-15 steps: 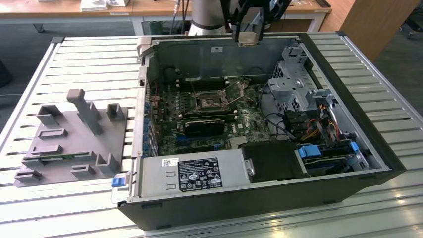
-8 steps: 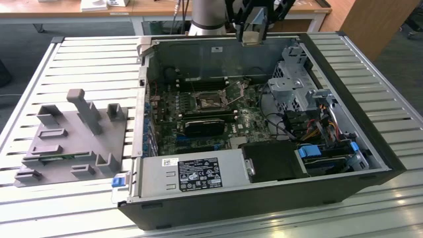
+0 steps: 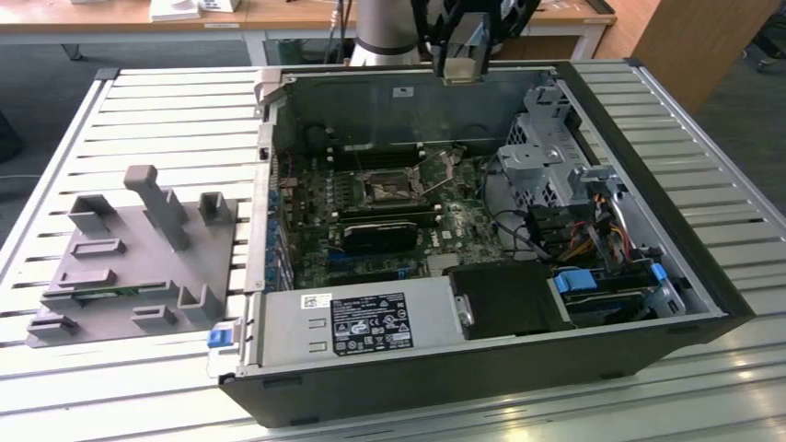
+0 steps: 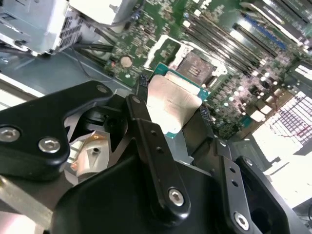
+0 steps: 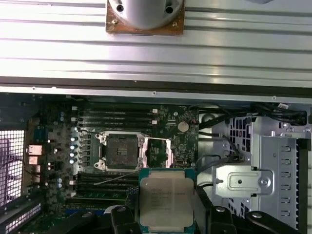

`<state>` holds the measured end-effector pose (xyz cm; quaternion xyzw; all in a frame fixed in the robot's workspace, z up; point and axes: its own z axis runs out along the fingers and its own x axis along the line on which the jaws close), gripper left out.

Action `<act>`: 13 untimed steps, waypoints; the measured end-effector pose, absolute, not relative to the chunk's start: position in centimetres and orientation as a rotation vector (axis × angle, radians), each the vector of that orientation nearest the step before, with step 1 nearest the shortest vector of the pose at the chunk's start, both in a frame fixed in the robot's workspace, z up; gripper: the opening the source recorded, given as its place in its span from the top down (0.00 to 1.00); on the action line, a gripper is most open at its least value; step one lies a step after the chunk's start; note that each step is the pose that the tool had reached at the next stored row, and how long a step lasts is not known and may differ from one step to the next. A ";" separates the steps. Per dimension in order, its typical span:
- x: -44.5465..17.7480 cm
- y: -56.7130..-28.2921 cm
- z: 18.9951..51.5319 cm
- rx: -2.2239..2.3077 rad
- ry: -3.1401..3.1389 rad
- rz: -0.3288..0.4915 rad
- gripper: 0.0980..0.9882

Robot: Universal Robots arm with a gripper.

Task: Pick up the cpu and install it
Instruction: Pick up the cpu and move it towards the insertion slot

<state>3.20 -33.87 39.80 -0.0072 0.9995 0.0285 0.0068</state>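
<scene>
The cpu (image 5: 166,197), a flat square chip with a silvery top and a thin rim, hangs between the black fingers (image 5: 122,217) of my gripper (image 5: 168,214), which is shut on its two sides. In the second wrist view the cpu (image 4: 173,105) is held above the green motherboard, near the black socket (image 4: 195,66). In the first wrist view the socket (image 5: 118,151) lies open with its metal frame (image 5: 156,155) folded aside, a little beyond the chip. In the exterior view my gripper (image 3: 458,64) hovers high over the far wall of the open computer case, well above the socket (image 3: 390,189).
The open computer case (image 3: 687,295) lies on a slatted metal table (image 3: 147,120). A grey plastic tray with upright posts (image 3: 92,276) stands at the exterior view's left. Inside the case are a power supply (image 3: 350,322), a drive cage (image 3: 547,152), cables and memory slots (image 5: 117,117).
</scene>
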 end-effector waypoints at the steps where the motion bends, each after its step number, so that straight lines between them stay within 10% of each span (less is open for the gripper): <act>1: 2.7 -34.0 39.8 -0.022 3.127 0.089 0.51; 13: -0.5 -34.4 39.4 -0.025 3.124 0.109 0.51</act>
